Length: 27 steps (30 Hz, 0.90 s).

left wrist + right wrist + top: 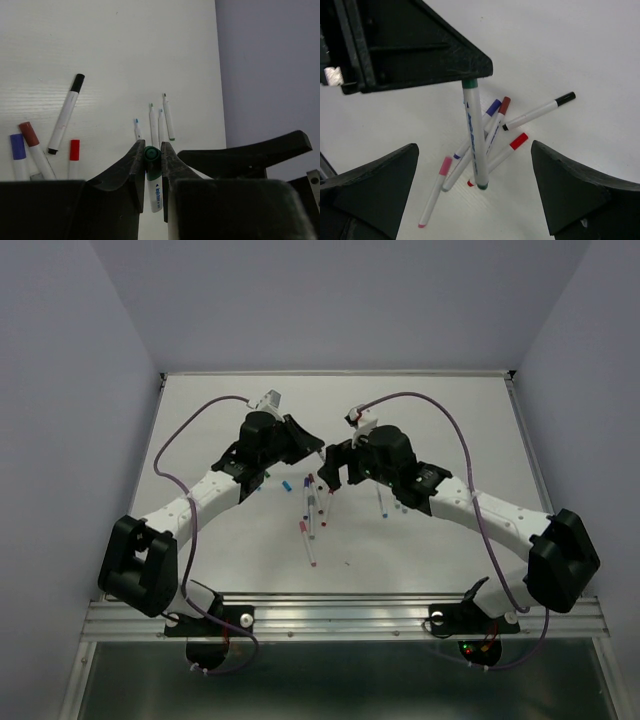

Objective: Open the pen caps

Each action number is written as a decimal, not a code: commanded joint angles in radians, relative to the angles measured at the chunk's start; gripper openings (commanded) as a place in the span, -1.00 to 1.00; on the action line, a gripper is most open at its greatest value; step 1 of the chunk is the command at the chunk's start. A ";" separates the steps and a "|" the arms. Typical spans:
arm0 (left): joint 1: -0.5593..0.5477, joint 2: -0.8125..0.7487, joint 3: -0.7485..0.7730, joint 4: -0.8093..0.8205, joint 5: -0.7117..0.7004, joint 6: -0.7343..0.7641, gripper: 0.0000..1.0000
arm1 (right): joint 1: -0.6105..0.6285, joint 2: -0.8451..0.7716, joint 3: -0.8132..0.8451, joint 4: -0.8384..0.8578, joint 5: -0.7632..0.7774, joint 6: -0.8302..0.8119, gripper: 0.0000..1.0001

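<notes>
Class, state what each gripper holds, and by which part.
Left gripper clamps a green pen by its green cap; right gripper is open, holding nothing.

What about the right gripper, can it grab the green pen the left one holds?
Probably yes. The right gripper is open, and the green pen hangs from the left gripper right between its fingers, with nothing in the way.

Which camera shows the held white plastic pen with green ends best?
The right wrist view: the white plastic pen with green ends hangs full length from the left gripper. The left wrist view shows it foreshortened between fingers; from above it is tiny.
</notes>
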 commanded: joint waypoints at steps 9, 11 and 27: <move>-0.032 -0.075 -0.007 0.028 -0.018 0.018 -1.00 | -0.011 0.083 0.075 0.015 -0.080 -0.063 -0.99; -0.023 -0.058 0.017 0.013 -0.055 0.028 -1.00 | -0.011 0.060 0.040 0.015 -0.140 -0.059 -0.99; 0.256 0.097 0.255 -0.024 -0.149 0.080 -1.00 | -0.011 -0.263 -0.445 -0.030 -0.295 0.208 -0.99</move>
